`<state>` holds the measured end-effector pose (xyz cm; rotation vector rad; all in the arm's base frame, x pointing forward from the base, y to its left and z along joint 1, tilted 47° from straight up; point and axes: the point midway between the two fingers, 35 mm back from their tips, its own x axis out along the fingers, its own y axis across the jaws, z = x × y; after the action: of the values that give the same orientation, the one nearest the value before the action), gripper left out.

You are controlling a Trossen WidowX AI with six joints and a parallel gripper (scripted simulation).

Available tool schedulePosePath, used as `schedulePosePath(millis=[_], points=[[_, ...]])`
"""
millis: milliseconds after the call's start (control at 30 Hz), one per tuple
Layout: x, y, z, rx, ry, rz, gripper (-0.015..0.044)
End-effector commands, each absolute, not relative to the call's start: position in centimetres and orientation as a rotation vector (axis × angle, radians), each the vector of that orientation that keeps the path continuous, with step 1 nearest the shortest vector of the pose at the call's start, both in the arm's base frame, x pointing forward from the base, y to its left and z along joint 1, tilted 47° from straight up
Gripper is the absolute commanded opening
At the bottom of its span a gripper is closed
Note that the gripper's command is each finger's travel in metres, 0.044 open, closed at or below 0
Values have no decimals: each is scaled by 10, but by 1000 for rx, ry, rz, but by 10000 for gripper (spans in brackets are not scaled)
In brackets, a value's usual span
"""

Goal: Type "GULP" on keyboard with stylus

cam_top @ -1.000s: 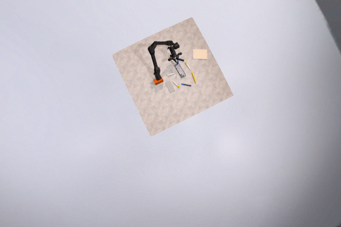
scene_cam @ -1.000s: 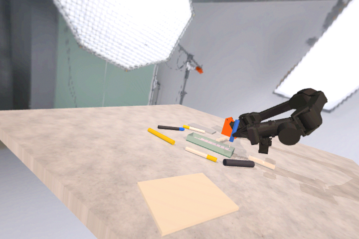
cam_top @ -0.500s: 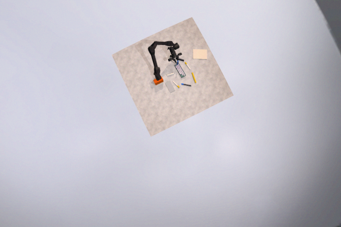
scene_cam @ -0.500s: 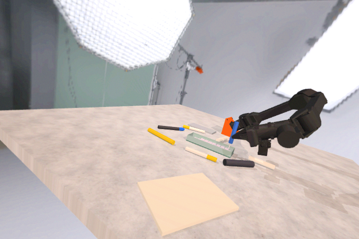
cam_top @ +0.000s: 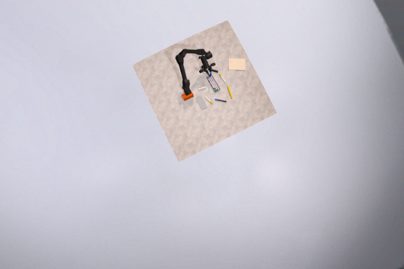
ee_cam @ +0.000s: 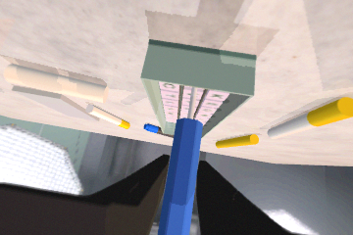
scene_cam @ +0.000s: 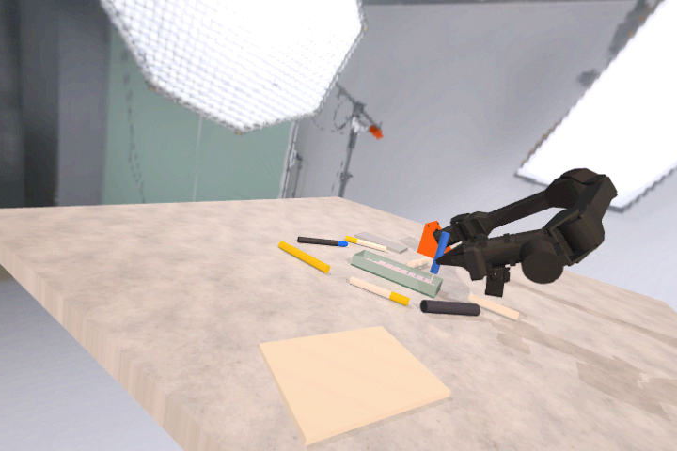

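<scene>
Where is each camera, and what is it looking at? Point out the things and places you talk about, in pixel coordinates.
Top: high overhead, looking down at the desk; the whole arm (cam_top: 184, 71) shows.
Exterior: beside the desk, looking across it; the bent arm (scene_cam: 584, 212) shows.
Wrist: on the arm, looking past the gripper fingers toward the keyboard (ee_cam: 199, 69).
Top and exterior share the pale square board (cam_top: 237, 64) (scene_cam: 353, 380).
</scene>
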<state>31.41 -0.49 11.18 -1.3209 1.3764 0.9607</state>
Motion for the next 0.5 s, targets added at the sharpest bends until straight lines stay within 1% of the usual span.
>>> schedulePosePath(millis=[0, 467], points=[[314, -4, 110, -1321, 1380, 958, 81], [314, -4, 110, -1321, 1380, 958, 81]])
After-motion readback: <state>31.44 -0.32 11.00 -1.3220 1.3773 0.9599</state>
